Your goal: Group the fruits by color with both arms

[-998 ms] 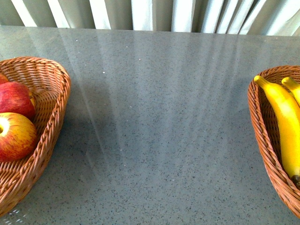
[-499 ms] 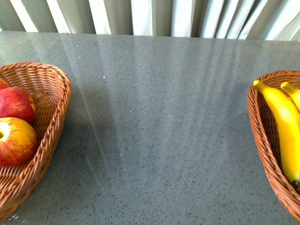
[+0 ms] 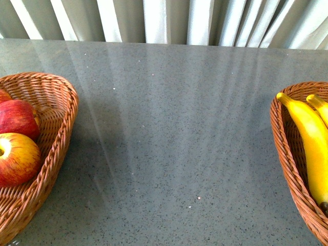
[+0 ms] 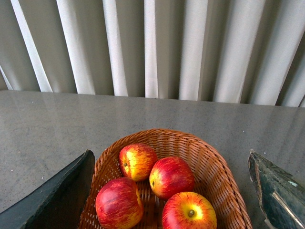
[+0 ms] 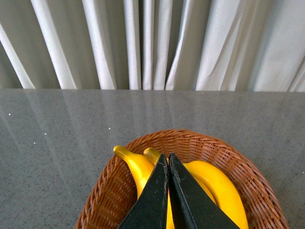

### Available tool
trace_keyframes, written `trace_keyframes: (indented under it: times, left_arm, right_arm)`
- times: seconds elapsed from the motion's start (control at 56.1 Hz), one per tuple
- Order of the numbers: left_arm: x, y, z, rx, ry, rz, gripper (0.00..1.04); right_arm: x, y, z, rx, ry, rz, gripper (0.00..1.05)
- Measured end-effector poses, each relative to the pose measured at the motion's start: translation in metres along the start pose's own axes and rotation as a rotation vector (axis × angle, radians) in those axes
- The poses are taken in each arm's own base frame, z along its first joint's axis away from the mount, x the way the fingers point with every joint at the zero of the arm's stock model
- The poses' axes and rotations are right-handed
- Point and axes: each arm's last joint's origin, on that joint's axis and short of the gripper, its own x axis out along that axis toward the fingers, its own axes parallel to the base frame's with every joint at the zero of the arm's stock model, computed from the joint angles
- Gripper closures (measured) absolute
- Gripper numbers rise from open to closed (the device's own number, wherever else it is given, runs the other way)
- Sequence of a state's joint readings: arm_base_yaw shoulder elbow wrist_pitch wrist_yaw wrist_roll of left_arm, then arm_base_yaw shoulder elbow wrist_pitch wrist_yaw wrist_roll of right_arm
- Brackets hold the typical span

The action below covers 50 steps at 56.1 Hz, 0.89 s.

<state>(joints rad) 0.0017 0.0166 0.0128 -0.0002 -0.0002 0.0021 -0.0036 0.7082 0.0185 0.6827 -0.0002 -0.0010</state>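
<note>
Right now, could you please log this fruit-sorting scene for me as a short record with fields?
apples: four round red-and-yellow apples in the left woven wicker basket
bananas: curved glossy yellow bananas in the right woven wicker basket
table: speckled grey table, no loose fruit in view
left gripper: open, above the apples
right gripper: shut, empty, above the bananas
sorting: looks complete

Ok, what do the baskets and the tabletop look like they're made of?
Left basket and right basket: woven brown wicker, by the visible plaited strands. Tabletop: grey speckled stone or a composite, polished enough to reflect the curtain; which one can't be told.
</note>
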Motion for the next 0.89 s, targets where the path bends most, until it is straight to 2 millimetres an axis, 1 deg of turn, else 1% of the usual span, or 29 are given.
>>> trace_keyframes:
  times: [0.606, 0.891]
  left_arm:
    - [0.0, 0.0, 0.0, 0.0, 0.0, 0.0, 0.09]
    - [0.0, 0.0, 0.0, 0.0, 0.0, 0.0, 0.09]
  right_arm:
    - [-0.023, 0.0, 0.007, 0.0, -0.024, 0.0, 1.03]
    - [-0.03, 0.0, 0.007, 0.0, -0.026, 0.0, 1.03]
